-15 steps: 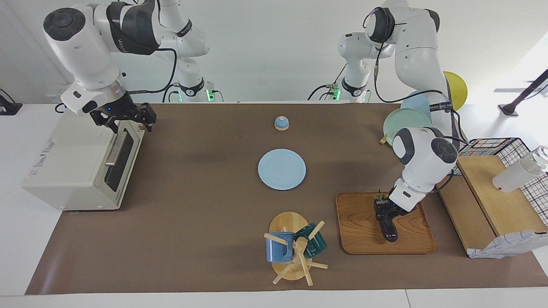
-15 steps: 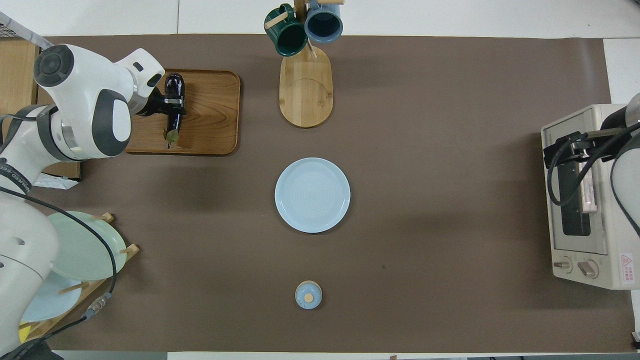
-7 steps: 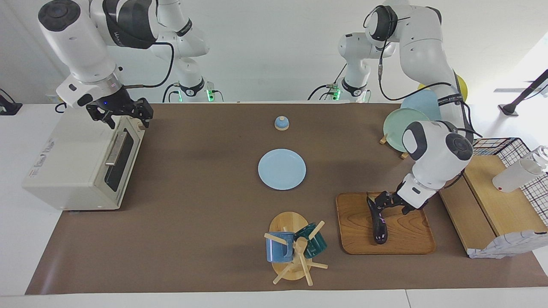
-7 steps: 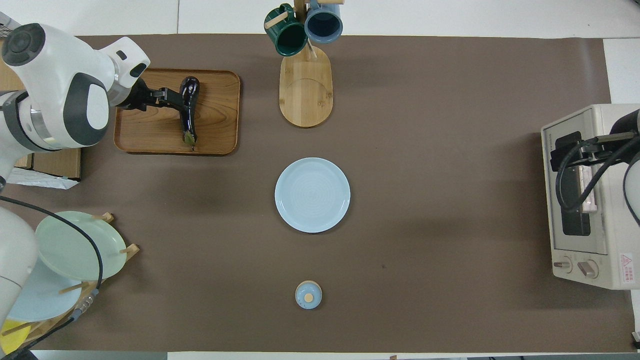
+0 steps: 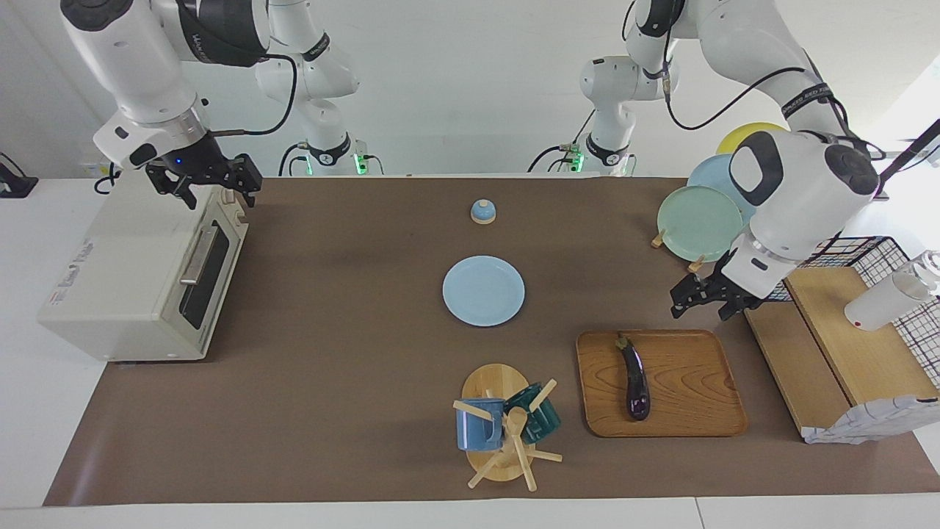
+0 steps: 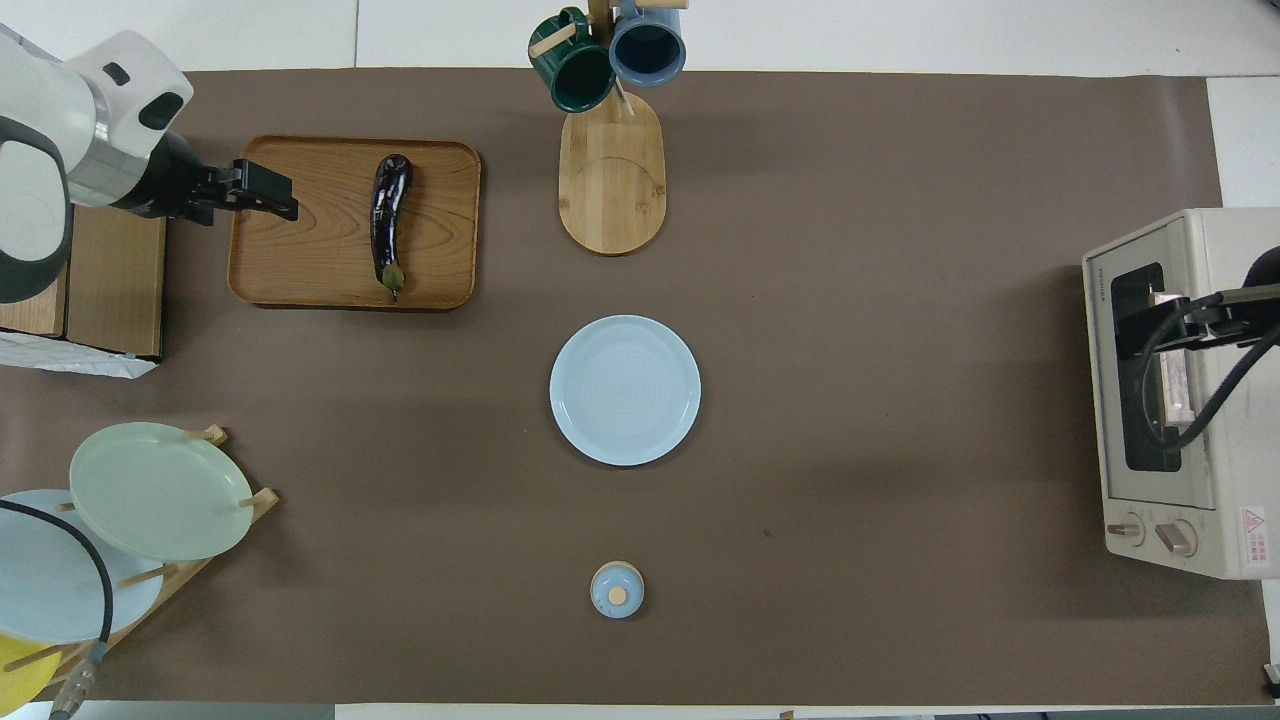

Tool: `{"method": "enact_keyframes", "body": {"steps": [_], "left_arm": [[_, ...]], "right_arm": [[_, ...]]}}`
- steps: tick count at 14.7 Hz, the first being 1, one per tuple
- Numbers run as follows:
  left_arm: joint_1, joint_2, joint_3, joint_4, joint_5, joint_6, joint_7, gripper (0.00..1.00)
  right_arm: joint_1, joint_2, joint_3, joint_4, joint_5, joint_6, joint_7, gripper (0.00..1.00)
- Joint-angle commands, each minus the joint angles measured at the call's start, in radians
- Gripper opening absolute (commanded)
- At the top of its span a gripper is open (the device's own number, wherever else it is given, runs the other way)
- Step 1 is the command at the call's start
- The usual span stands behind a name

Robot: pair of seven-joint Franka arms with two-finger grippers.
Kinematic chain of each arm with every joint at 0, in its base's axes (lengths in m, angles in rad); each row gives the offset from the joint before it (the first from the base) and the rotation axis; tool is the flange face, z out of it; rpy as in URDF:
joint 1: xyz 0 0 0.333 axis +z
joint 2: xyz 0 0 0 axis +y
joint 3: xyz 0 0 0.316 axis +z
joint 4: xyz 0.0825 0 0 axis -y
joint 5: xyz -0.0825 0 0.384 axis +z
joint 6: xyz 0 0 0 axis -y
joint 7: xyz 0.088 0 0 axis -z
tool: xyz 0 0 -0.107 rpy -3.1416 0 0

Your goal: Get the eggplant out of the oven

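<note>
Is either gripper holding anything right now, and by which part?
Nothing held. The eggplant lies free on the wooden tray; left gripper and right gripper are empty.

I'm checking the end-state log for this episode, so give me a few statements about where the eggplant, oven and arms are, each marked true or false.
1. The eggplant lies on the wooden tray. True.
2. The left claw holds the eggplant. False: it is open and empty, up beside the tray.
3. The oven door is shut. True.
4. The right claw is over the blue plate. False: it is over the oven's top front edge.
5. The eggplant's stem end points toward the robots. True.
</note>
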Motion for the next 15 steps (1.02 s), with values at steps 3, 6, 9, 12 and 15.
{"method": "enact_keyframes", "body": {"steps": [3, 6, 9, 12, 15], "left_arm": [[-0.013, -0.195, -0.001, -0.022, 0.105, -0.223, -0.056, 1.0], [-0.014, -0.273, -0.002, -0.029, 0.116, -0.351, -0.061, 1.0], [-0.014, -0.329, -0.002, -0.07, 0.116, -0.421, -0.067, 1.0], [-0.017, -0.379, -0.004, -0.173, 0.116, -0.405, -0.113, 1.0], [-0.014, -0.38, -0.008, -0.183, 0.109, -0.351, -0.101, 1.0]], "right_arm": [[-0.004, -0.024, -0.006, -0.032, 0.026, 0.004, -0.013, 1.0], [0.004, -0.019, -0.006, -0.032, 0.029, 0.008, -0.013, 1.0], [0.013, -0.027, 0.001, -0.034, 0.029, 0.0, -0.017, 1.0], [-0.001, -0.027, -0.001, -0.034, 0.029, -0.002, -0.017, 1.0], [0.001, -0.027, -0.003, -0.034, 0.029, -0.002, -0.017, 1.0]]}}
